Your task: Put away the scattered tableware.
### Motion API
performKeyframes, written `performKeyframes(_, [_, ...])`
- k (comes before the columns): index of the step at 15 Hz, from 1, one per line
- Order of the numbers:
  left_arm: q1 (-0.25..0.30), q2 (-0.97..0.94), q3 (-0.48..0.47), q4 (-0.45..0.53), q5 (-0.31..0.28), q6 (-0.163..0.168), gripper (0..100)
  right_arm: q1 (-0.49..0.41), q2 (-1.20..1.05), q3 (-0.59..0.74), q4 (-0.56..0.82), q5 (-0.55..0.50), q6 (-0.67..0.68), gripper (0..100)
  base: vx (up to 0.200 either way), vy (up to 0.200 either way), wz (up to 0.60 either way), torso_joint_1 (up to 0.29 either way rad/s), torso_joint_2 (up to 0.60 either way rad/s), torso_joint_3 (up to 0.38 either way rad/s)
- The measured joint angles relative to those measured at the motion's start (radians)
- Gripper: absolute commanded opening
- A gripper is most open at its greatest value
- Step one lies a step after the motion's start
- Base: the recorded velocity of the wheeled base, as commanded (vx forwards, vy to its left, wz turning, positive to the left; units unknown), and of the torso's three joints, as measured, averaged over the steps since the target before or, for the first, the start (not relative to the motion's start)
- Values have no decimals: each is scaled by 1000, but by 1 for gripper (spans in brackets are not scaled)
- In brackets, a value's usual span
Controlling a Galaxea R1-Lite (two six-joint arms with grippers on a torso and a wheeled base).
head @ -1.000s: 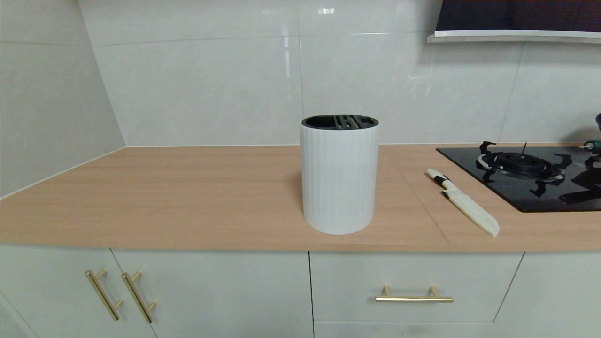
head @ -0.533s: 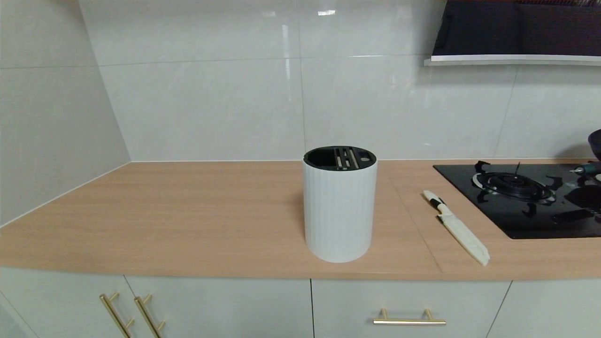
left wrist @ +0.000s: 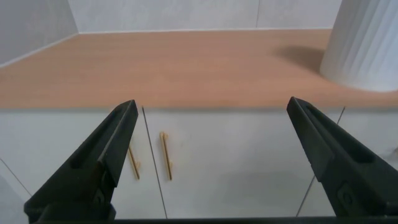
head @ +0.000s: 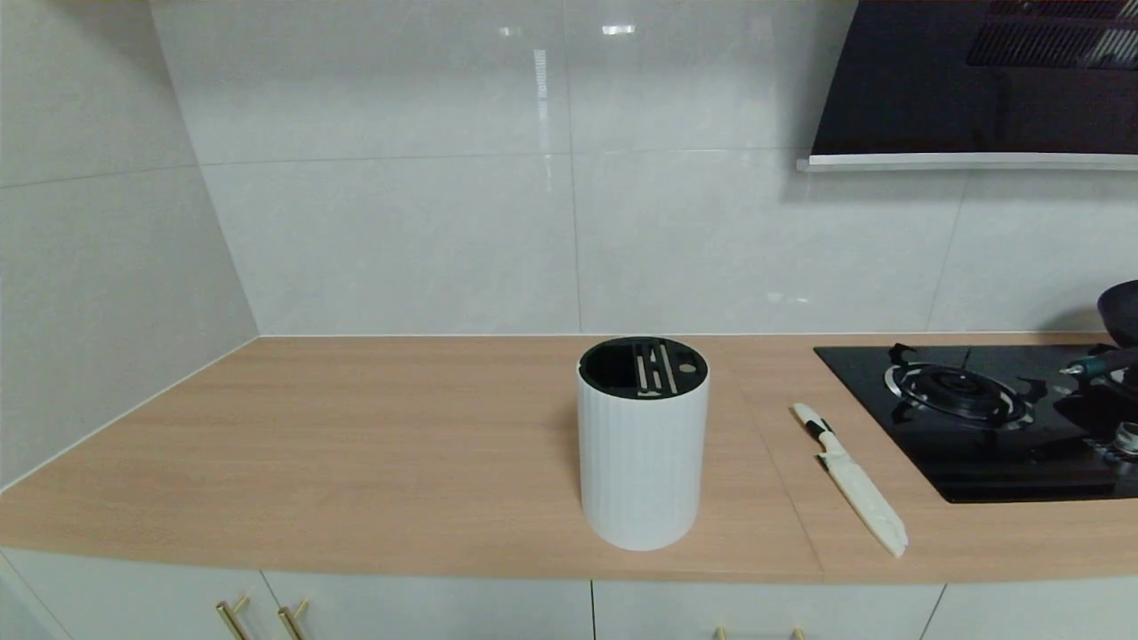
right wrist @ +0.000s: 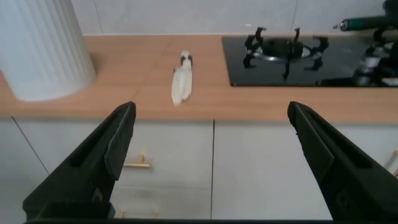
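Observation:
A white knife (head: 849,480) with a black band on its handle lies flat on the wooden counter (head: 356,444), its blade toward the front edge. The same knife (right wrist: 181,85) shows in the right wrist view. To its left stands a white ribbed knife holder (head: 643,444) with a black slotted top, upright. That holder (right wrist: 42,50) also appears beyond my right gripper (right wrist: 211,155), which is open in front of the cabinet, below counter level. My left gripper (left wrist: 211,155) is open too, low before the cabinet doors, with the holder (left wrist: 367,43) off to one side.
A black gas hob (head: 978,418) with a burner grate is set into the counter right of the knife. A dark pan (head: 1120,311) sits at the far right. A range hood (head: 969,89) hangs above. Tiled walls close the back and left. Gold-handled cabinets (left wrist: 165,155) stand below.
The head camera has risen or tilted up: counter, holder and knife sit lower in the picture and more of the hood shows. The things themselves have not moved.

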Motion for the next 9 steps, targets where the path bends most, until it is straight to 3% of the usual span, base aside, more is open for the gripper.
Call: performKeyframes(9, [0,0,0,0,0,0,100,0,0,0,0,0,0,100,0,0,0,259,-536,-283])
